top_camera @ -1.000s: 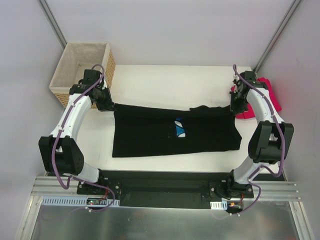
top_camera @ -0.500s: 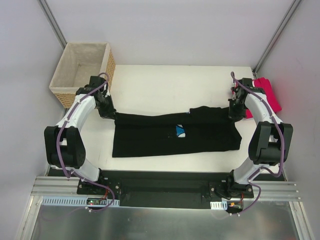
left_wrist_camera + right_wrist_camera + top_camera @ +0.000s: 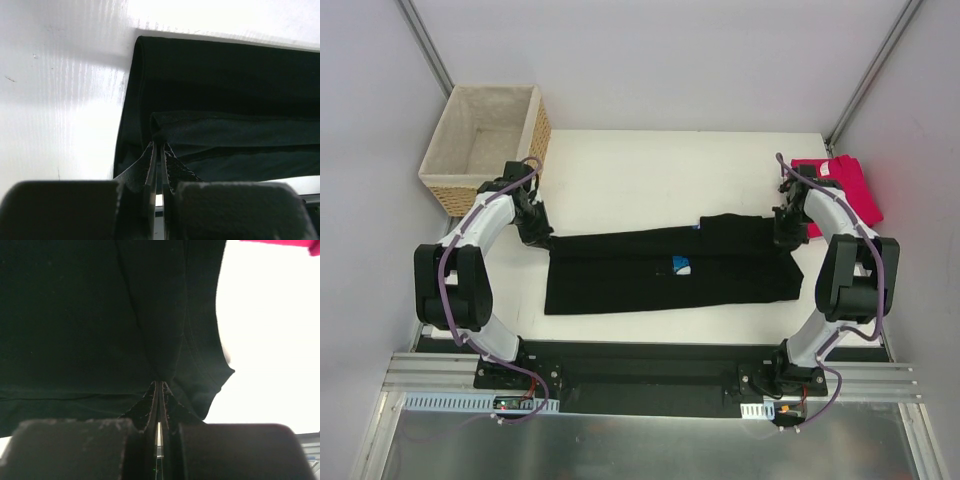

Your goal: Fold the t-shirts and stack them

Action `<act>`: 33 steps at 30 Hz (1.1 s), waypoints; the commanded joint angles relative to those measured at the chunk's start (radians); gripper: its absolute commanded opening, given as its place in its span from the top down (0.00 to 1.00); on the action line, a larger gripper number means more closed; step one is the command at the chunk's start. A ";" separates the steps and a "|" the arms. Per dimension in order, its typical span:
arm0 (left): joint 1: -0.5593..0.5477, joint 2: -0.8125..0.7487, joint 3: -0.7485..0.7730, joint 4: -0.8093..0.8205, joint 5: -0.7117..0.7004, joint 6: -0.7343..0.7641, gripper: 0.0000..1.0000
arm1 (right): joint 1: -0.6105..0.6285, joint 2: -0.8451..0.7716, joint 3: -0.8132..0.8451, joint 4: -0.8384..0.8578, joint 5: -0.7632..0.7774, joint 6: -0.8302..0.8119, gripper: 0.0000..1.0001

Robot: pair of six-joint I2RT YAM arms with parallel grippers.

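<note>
Clamped tight on the far edge of the black shirt: left gripper at the left corner, right gripper at the right. Drawn nearer over the last second, bringing that edge along a little, the print still in view. Looks like a lengthwise fold half laid, not yet let go. Spread mid-tabletop; red shirt folded at the far right, already done.
</note>
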 commanded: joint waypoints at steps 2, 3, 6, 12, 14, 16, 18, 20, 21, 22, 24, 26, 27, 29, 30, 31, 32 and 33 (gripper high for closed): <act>0.012 0.020 -0.017 -0.008 -0.063 -0.001 0.99 | 0.017 0.038 0.008 -0.034 0.023 0.019 0.99; 0.012 0.019 -0.019 -0.008 -0.068 -0.001 0.90 | 0.020 0.041 0.002 -0.037 0.021 0.025 0.99; 0.014 0.012 -0.022 -0.009 -0.079 -0.006 0.68 | 0.023 0.054 -0.001 -0.062 0.061 0.066 0.92; 0.014 -0.009 -0.042 -0.009 -0.097 -0.010 0.57 | 0.031 0.061 -0.023 -0.119 0.159 0.146 0.72; 0.012 -0.020 -0.043 -0.011 -0.105 -0.007 0.56 | 0.037 0.053 -0.041 -0.120 0.188 0.173 0.65; 0.014 -0.026 -0.040 -0.014 -0.106 -0.001 0.55 | 0.040 0.025 -0.059 -0.122 0.197 0.190 0.64; 0.014 -0.034 -0.033 -0.017 -0.102 0.000 0.56 | 0.044 -0.022 -0.069 -0.122 0.204 0.209 0.60; 0.014 -0.047 -0.021 -0.023 -0.085 0.000 0.57 | 0.046 -0.065 -0.075 -0.123 0.210 0.226 0.61; 0.012 -0.058 -0.013 -0.025 -0.079 0.002 0.57 | 0.046 -0.094 -0.070 -0.117 0.210 0.224 0.60; 0.012 -0.072 -0.007 -0.025 -0.060 0.005 0.57 | 0.046 -0.149 -0.066 -0.109 0.207 0.224 0.58; 0.012 -0.121 0.035 -0.026 -0.049 0.023 0.56 | 0.044 -0.195 -0.020 -0.070 0.181 0.210 0.53; 0.012 -0.171 0.088 -0.023 -0.048 0.046 0.55 | 0.044 -0.185 0.084 -0.062 0.112 0.184 0.46; 0.012 -0.187 0.108 -0.023 -0.051 0.051 0.54 | 0.043 -0.158 0.129 -0.097 0.109 0.172 0.46; 0.012 -0.216 0.153 -0.022 -0.054 0.060 0.53 | 0.043 -0.041 0.224 -0.126 0.078 0.143 0.47; 0.012 -0.222 0.162 -0.022 -0.051 0.059 0.53 | 0.043 0.005 0.305 -0.141 0.066 0.135 0.48; 0.014 -0.227 0.167 -0.022 -0.048 0.057 0.52 | 0.043 0.040 0.334 -0.140 0.023 0.115 0.50; 0.014 -0.233 0.170 -0.022 -0.033 0.057 0.52 | 0.043 0.106 0.359 -0.137 0.004 0.111 0.51; 0.012 -0.233 0.167 -0.020 -0.030 0.057 0.52 | 0.043 0.131 0.406 -0.125 -0.009 0.109 0.51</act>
